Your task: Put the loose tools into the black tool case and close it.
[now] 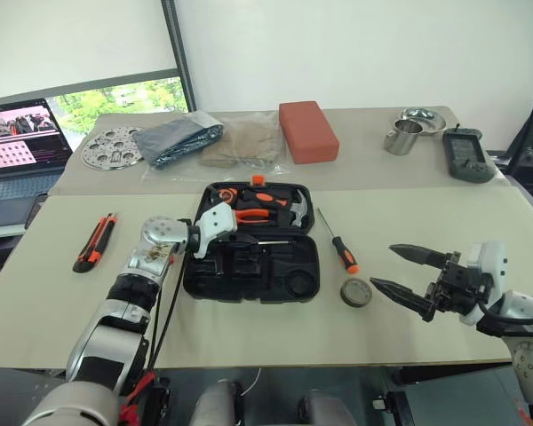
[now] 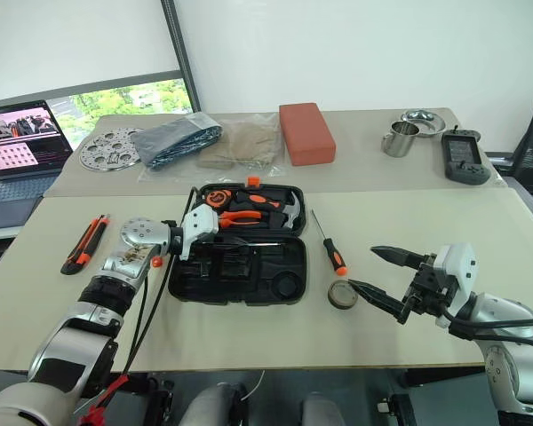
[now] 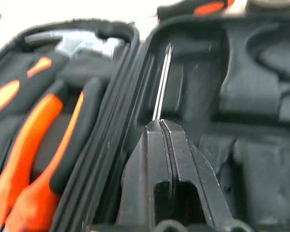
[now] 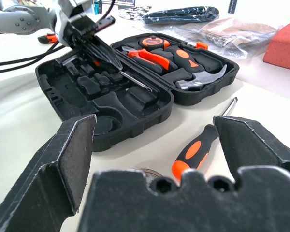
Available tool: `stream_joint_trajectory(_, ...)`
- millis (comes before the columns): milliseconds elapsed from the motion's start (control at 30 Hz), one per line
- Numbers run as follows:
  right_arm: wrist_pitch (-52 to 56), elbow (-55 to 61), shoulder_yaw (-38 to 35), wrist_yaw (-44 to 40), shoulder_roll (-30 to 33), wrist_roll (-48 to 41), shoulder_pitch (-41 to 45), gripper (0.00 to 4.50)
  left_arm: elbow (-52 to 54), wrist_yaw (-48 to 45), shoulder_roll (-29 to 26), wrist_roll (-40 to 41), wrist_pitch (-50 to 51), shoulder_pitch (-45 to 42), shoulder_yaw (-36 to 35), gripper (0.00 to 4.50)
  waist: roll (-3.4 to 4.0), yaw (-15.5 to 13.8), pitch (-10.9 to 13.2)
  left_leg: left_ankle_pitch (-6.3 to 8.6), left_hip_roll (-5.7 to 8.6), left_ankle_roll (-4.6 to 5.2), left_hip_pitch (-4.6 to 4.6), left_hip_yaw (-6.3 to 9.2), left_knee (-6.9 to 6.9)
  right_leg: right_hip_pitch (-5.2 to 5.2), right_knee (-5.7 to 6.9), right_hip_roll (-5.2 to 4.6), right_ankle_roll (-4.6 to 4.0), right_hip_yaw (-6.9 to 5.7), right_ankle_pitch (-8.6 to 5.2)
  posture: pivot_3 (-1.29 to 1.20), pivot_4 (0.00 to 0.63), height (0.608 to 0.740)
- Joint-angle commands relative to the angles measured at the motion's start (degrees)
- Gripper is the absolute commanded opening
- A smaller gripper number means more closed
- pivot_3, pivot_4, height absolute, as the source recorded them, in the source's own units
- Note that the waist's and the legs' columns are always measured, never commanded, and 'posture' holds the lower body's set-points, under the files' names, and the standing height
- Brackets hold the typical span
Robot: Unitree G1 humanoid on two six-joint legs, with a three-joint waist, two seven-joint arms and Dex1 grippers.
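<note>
In the head view, the black tool case [image 1: 251,244] lies open at centre frame on the beige table [image 1: 249,333], hammer [image 1: 295,210] and pliers [image 1: 253,214] in its far half; my left gripper [image 1: 220,232] is pinched shut on a screwdriver [image 1: 265,240] over the near half. The utility knife [image 1: 96,241] lies far left, another screwdriver [image 1: 338,241] and tape roll [image 1: 356,292] right of the case. In my right wrist view, my right gripper [image 4: 154,145] gapes wide, empty.

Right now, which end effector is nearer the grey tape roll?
Right. The right end effector sits open just beside the grey tape roll; the left end effector is over the tool case.
</note>
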State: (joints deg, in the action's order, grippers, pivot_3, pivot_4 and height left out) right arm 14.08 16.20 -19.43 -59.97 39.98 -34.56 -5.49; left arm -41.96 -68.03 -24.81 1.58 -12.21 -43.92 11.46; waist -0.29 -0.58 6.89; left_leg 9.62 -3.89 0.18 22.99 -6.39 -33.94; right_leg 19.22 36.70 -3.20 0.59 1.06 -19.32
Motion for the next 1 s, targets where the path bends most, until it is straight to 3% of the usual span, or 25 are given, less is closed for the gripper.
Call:
stream_joint_trajectory(33, -0.9, 2.2, -1.0, 0.5, 0.1, -0.5, -0.1, 4.50, -5.9, 2.9, 0.1, -2.5, -0.3, -1.4, 0.2, 0.04, -0.06, 0.1, 0.0, 0.00, 0.00, 0.00, -0.02, 0.00, 0.00, -0.01, 0.01, 0.00, 0.00, 0.00, 0.00, 0.00, 0.150, 0.740)
stream_joint_trajectory(433, 0.4, 2.3, 0.2, 0.6, 1.8, 0.4, 0.4, 4.50, -11.5, 3.6, 0.6, -9.5, -4.2, 1.4, 6.3, 0.04, 0.07, 0.4, -0.2, 0.01, 0.01, -0.01, -0.44, 0.01, -0.01, -0.37, 0.09, -0.01, 0.00, 0.11, 0.00, 0.00, 0.150, 0.740)
stream_joint_trajectory(600, 2.2, 1.3, 2.5, 3.6, 2.1, 2.2, 3.3, 4.50, -9.3, 5.1, 2.1, -2.1, -0.8, 0.1, -0.9, 0.04, 0.04, 0.6, -0.3, 0.03, 0.00, 0.01, -0.66, 0.02, 0.01, -0.59, 0.08, -0.03, 0.00, 0.14, -0.01, 0.00, 0.150, 0.740)
stream_joint_trajectory(700, 4.8, -0.5, 6.1, 9.7, 2.2, 7.8, 7.8, 4.50, -0.9, 0.1, 1.4, 7.1, 4.8, 1.3, -6.8, 0.04, -0.01, 1.0, -0.2, 0.02, -0.02, 0.01, -0.58, 0.03, 0.00, -0.47, 0.14, -0.03, 0.00, 0.15, 0.00, 0.00, 0.150, 0.740)
stream_joint_trajectory(800, 14.1, -2.9, 12.2, 16.2, 2.7, 13.2, 14.7, 4.50, 13.3, -5.7, -3.2, 15.0, 14.2, 5.5, -10.3, 0.74, -0.09, 1.8, -0.1, -0.03, -0.07, -0.05, -0.09, 0.01, 0.01, 0.12, 0.26, 0.03, -0.02, 0.22, 0.00, 0.00, 0.150, 0.740)
stream_joint_trajectory(1000, 27.9, -8.4, 20.4, 18.9, 1.6, 16.3, 25.4, 4.50, 34.3, -9.9, -12.8, 23.4, 29.3, 11.5, -12.6, 2.97, -0.08, 1.4, -0.1, -0.22, -0.15, -0.37, 0.09, -0.01, 0.13, 0.32, 0.13, 0.21, -0.04, 0.48, -0.01, 0.00, 0.150, 0.740)
